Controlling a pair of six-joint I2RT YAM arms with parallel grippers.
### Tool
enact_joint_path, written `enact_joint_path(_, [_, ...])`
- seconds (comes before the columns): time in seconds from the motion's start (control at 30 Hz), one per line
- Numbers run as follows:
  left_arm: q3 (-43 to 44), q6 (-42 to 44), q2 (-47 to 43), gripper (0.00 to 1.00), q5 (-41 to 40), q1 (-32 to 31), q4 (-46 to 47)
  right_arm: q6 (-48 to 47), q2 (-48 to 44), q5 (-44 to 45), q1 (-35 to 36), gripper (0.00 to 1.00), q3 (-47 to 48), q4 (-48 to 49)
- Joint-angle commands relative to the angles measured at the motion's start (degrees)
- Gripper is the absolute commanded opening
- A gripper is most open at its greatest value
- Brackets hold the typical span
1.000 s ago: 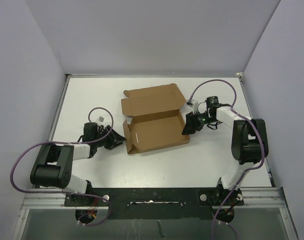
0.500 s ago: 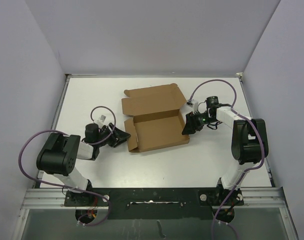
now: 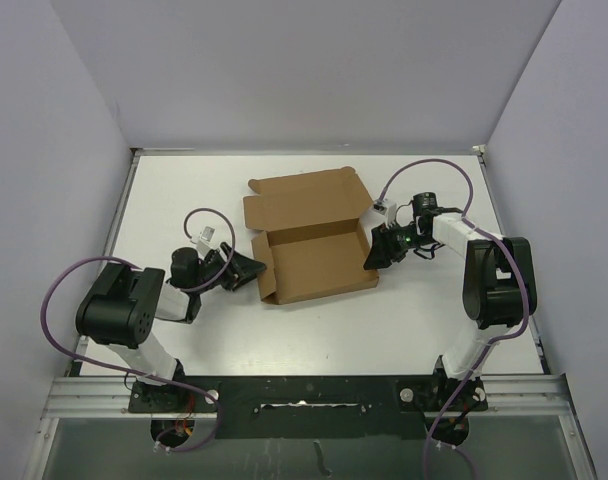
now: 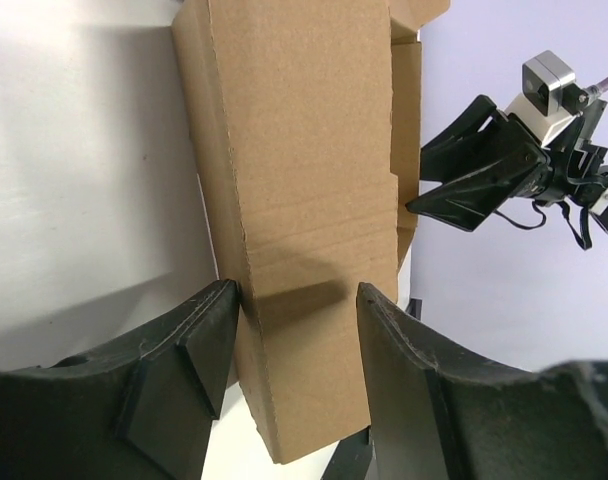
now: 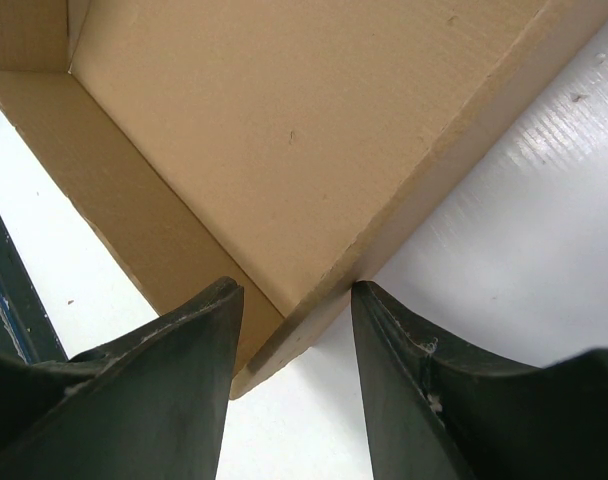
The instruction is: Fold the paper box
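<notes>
The paper box (image 3: 319, 262) is a shallow brown cardboard tray with its lid flap (image 3: 304, 200) lying open toward the back. My left gripper (image 3: 256, 268) is open at the box's left end. In the left wrist view its jaws (image 4: 296, 295) straddle the raised left side flap (image 4: 304, 150), and the left finger (image 4: 199, 340) touches the flap's edge. My right gripper (image 3: 374, 250) is open at the box's right end. In the right wrist view its jaws (image 5: 296, 290) straddle the right wall (image 5: 284, 120) without closing on it. The right gripper also shows in the left wrist view (image 4: 484, 170).
The box lies on a white table (image 3: 184, 200) enclosed by pale walls at the back and both sides. A black rail (image 3: 304, 392) runs along the near edge by the arm bases. Purple cables loop from both arms.
My left gripper has moved right, up to the box's left end, and the left side flap has gone from lying flat to standing up. The right gripper has barely moved.
</notes>
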Motion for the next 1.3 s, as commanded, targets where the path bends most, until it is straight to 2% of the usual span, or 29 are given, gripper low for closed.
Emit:
enact_joint_path(0.0, [2.25,0.74,-1.09,0.51,0.17,-1.42,0.66,-0.49,-0.15,-1.71,0.28,0.48,1.00,0.29])
enact_joint_path(0.27, [5.97,3.90,-7.10,0.52,-4.26,-4.09,-13.31,-0.49,0.08,-1.58,0.70,0.48,1.00,0.31])
enact_joint_path(0.5, [13.26,8.84,-12.91,0.53,-10.50,-7.04,-34.48,-0.51,0.08,-1.52,1.00,0.48,1.00,0.31])
enact_joint_path(0.7, [19.61,10.51,-11.73,0.53,-13.69,-9.55,-48.11,-0.49,0.02,-1.53,1.11,0.48,1.04,0.27])
enact_joint_path(1.07, [27.69,14.33,-11.14,0.54,-23.17,-13.51,-63.46,-0.49,0.02,-1.53,1.17,0.48,1.09,0.27])
enact_joint_path(1.27, [30.35,14.98,-9.93,0.55,-25.49,-15.34,-66.64,-0.49,0.02,-1.55,1.20,0.48,1.18,0.22])
